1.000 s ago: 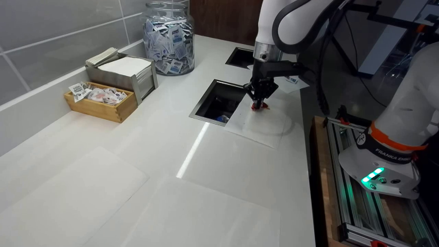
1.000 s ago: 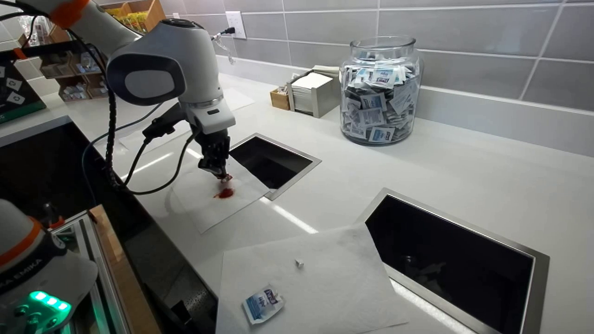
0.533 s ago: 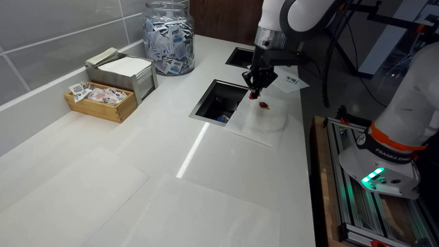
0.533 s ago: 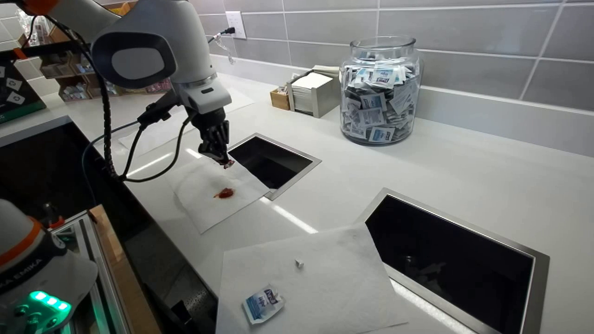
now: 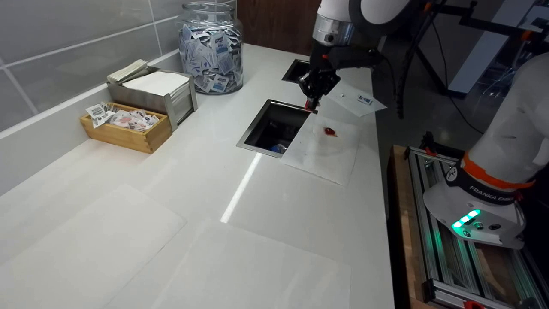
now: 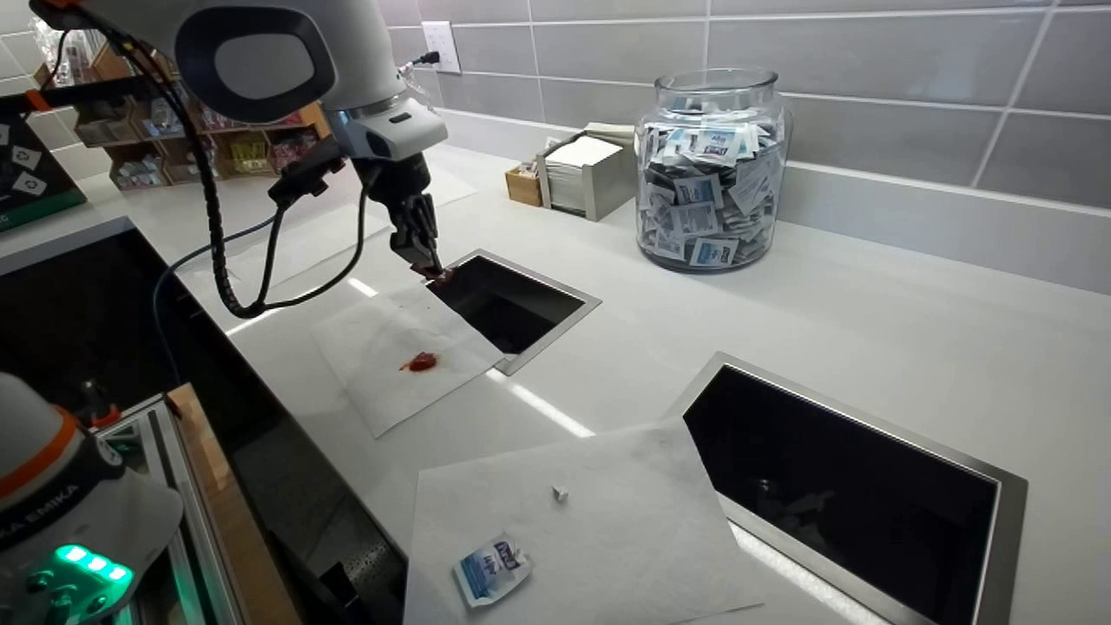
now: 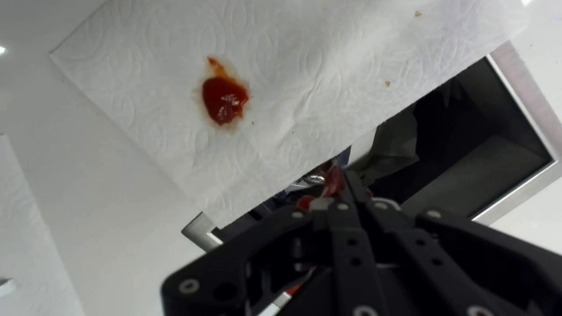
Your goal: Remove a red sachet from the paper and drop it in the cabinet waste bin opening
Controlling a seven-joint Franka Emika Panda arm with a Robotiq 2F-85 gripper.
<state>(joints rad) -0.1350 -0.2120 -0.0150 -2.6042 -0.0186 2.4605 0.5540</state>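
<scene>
Red sachet is up off the paper, pinched in the tips of the tool. The tool is clenched on it, and only a small red bit sticks out. So I think the first job, taking it off the paper, is done, and the step in hand is bringing it to the bin opening. That hole is in the counter, lower than the tool and very near it. I cannot tell if the tool is straight above the hole or just at its edge. The paper is also below the tool and hides one edge of the hole. A wet red blob sits on it, off to one side of the tool. Next, I think, the tool needs a small slide away from the blob, so that only hole is under it, and then it can let go. If it lets go too soon, the sachet could land on the paper. The blob looks like sauce, so the sachet may stick to the tips
</scene>
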